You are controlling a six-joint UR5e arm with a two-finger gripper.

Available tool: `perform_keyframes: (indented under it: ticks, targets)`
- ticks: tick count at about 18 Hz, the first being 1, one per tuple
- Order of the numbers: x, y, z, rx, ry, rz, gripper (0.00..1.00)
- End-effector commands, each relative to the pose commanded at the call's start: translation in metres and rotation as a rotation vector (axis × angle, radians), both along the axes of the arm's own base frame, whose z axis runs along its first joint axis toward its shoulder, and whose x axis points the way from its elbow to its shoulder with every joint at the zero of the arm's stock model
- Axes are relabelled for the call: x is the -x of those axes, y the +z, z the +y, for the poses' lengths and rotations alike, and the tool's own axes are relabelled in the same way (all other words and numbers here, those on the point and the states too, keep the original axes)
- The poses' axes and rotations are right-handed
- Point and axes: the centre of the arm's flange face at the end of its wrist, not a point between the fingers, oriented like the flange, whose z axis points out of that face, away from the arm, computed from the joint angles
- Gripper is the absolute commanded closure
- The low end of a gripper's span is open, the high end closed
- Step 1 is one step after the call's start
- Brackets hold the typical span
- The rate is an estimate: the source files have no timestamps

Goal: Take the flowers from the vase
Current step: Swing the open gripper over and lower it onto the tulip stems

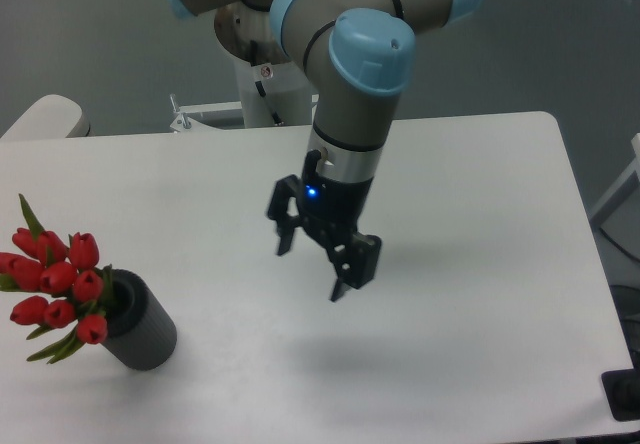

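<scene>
Camera view: fixed, looking down across a white table (480, 364) from its front edge.
Arm: grey UR5e (355, 114) with light blue joint caps, reaching from the top centre of the frame down over the middle of the table.
Gripper (315, 264): black, tilted toward the lower left, hanging above the table surface; its two fingers are spread apart with nothing between them. A small blue light glows on its wrist.
Tulips (55, 284): a bunch of red buds on green stems with several pointed green leaves, standing in the vase at the lower left of the frame and leaning out to the left.
Vase (145, 329): short dark ribbed cylinder, upright on the table near the left edge, well apart from the gripper.
Arm base (265, 74): white pedestal behind the table's far edge, top centre.
</scene>
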Motion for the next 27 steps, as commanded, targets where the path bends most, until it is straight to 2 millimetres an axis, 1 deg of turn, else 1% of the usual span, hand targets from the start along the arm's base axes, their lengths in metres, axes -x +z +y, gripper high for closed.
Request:
perform_keyframes:
  ticks: [2, 5, 7, 9, 11, 14, 18, 19, 21, 26, 27]
  targets:
    - [-0.012, -0.005, -0.002, -0.036, -0.014, -0.041, 0.0]
    - [-0.036, -0.026, -0.008, -0.118, -0.044, -0.082, 0.0]
    - [-0.054, -0.036, -0.008, -0.191, -0.078, -0.112, 0.0]
    - [-0.061, -0.042, -0.007, -0.259, -0.103, -0.162, 0.0]
    - [-0.064, -0.042, -0.006, -0.301, -0.117, -0.211, 0.0]
    - [-0.07, -0.057, -0.007, -0.299, -0.128, -0.223, 0.0]
    - [-0.075, -0.065, -0.003, -0.296, -0.136, -0.229, 0.0]
    - [-0.076, -0.066, 0.0, -0.296, -0.142, -0.229, 0.0]
    - [-0.086, -0.071, 0.014, -0.287, -0.172, -0.234, 0.0]
    - [-0.102, -0.077, 0.03, -0.299, -0.219, -0.209, 0.0]
    - [-0.104, -0.081, 0.034, -0.303, -0.227, -0.207, 0.0]
